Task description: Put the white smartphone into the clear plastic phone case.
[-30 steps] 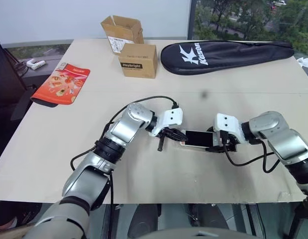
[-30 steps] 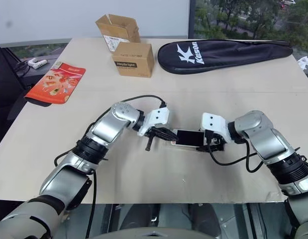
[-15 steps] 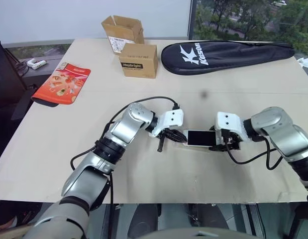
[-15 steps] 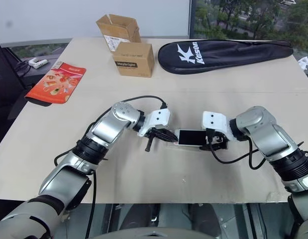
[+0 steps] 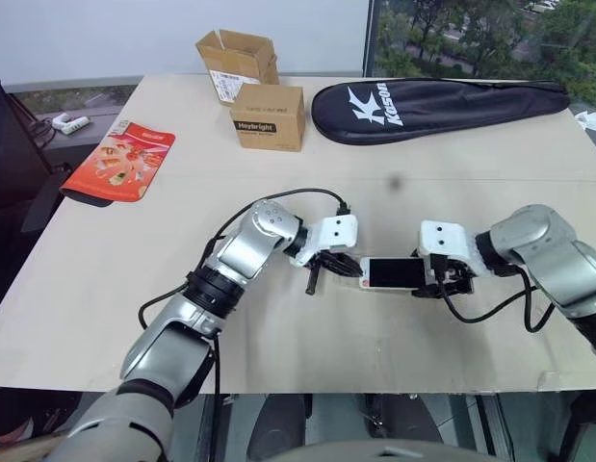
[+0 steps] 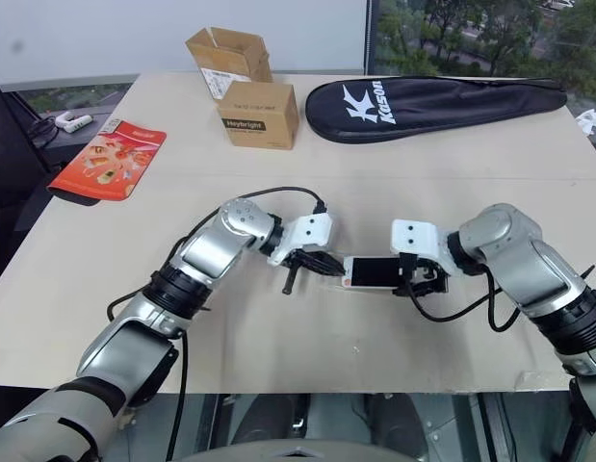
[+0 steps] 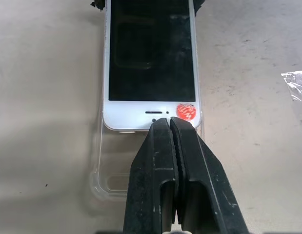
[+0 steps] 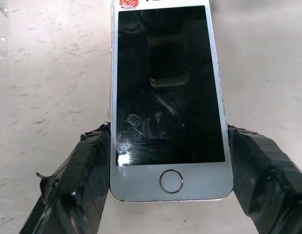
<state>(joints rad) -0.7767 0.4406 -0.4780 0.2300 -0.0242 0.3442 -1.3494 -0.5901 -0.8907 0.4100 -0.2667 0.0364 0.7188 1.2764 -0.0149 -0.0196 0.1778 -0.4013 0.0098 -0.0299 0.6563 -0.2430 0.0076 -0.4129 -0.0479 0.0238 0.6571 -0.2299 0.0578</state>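
The white smartphone [image 5: 394, 273] lies screen-up at the middle of the table, with a red sticker [image 7: 186, 111] on its top bezel. My right gripper [image 5: 427, 279] holds the home-button end, its taped fingers [image 8: 87, 180] pressing the phone's [image 8: 168, 97] two long edges. The clear plastic phone case [image 7: 111, 180] lies flat under the phone's [image 7: 151, 58] top end and sticks out past it. My left gripper [image 7: 169, 123] is shut, and its tips rest over that free end of the case, right at the phone's top edge.
Two cardboard boxes [image 5: 238, 58] [image 5: 269, 115] and a black racket bag [image 5: 437, 106] stand at the table's far side. A red packet [image 5: 119, 159] lies far left. A scrap of clear film [image 7: 297, 80] sits beside the phone. The table's front edge [image 5: 307, 390] is close below both arms.
The right gripper has tilted a little with the phone, which now sits slightly further right with its screen catching more light. The left gripper has stayed in place.
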